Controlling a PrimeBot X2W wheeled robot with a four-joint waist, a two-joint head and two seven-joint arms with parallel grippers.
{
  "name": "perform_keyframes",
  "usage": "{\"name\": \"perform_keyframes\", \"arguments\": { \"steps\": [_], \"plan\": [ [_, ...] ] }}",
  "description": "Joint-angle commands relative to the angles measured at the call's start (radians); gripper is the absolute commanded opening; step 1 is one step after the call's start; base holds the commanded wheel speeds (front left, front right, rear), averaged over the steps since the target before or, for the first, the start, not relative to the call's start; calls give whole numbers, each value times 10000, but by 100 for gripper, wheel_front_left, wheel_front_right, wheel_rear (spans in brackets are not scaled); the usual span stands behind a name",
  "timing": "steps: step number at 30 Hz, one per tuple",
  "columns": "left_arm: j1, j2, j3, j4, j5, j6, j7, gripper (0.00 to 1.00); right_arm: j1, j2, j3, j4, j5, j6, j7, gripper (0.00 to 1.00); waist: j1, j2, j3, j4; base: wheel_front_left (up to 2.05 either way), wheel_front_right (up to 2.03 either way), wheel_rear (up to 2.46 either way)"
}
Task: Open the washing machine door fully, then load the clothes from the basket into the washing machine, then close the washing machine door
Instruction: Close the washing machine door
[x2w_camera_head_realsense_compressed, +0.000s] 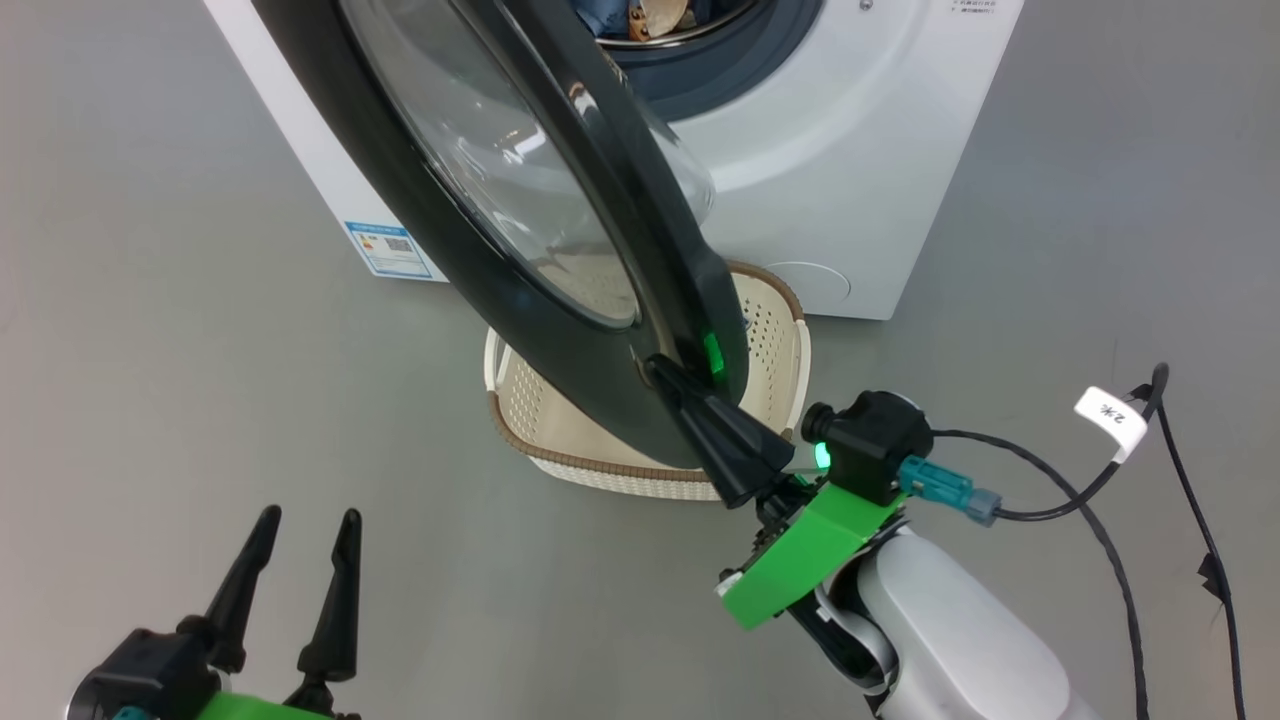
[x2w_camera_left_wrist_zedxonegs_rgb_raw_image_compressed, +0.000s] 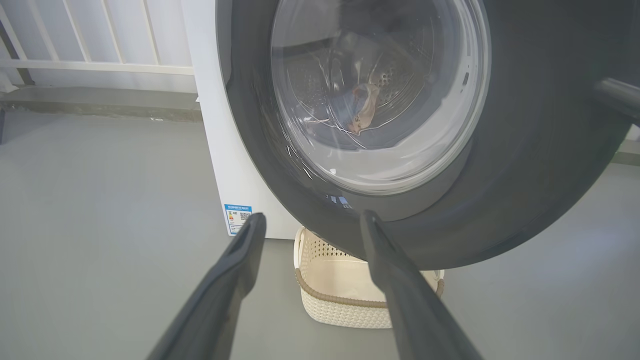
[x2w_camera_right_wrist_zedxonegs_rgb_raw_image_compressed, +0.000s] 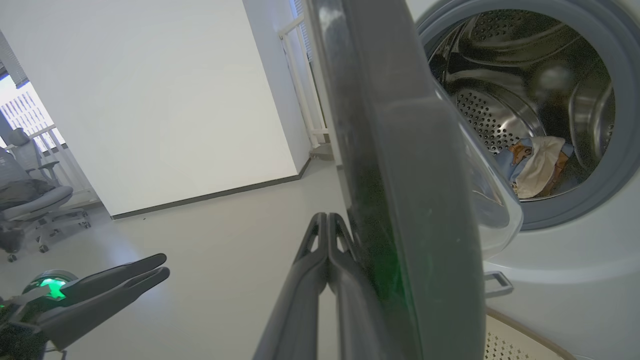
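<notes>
Two sets of jaws, one door, entered as follows.

Item 1: right jaws, pressed fully together with nothing between them. Their tips lie against the glossy black outer rim of the washing machine door (x2w_camera_head_realsense_compressed: 520, 330), near its free edge.

Item 2: left jaws, spread wide and empty, low on the robot's left above the floor (x2w_camera_head_realsense_compressed: 150, 300), well apart from the door.

Item 3: door, standing partly open, hanging over the basket (x2w_camera_head_realsense_compressed: 610, 478), which looks empty.

Item 4: the clothes (x2w_camera_right_wrist_zedxonegs_rgb_raw_image_compressed: 532, 165), lying inside the drum of the washing machine (x2w_camera_head_realsense_compressed: 850, 180), apparently behind the gasket.

Handling note (judgement): the step in hand appears to be closing.
- Push at the rim far from the hinge.
- Follow the door's arc, so the tips do not skid off the slick surface.
- Press squarely at the end until the latch catches.
- Check that no fabric trails over the gasket.
- Hold the left jaws outside the swing.
</notes>
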Motion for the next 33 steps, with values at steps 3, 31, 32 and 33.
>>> {"name": "perform_keyframes", "arguments": {
  "steps": [3,31,32,33],
  "plan": [
    [-420,124,300,-287,-25,-15,-65,100,-212,175,-213,-290,-108,8,-44,0,0,-1,137,-36,0,0,0],
    [-647,-27,325,-463,-18,-15,-65,100,-1386,-56,-1838,-566,-844,8,-44,0,0,-1,1456,107,0,0,0],
    [-662,-27,325,-466,-18,-15,-65,100,-1456,-94,-1890,-583,-856,8,-44,0,0,-1,1504,93,0,0,0],
    [-676,-24,329,-474,-17,-15,-65,100,-1532,-129,-1945,-603,-872,8,-44,0,0,-1,1565,72,0,0,0]
  ]
}}
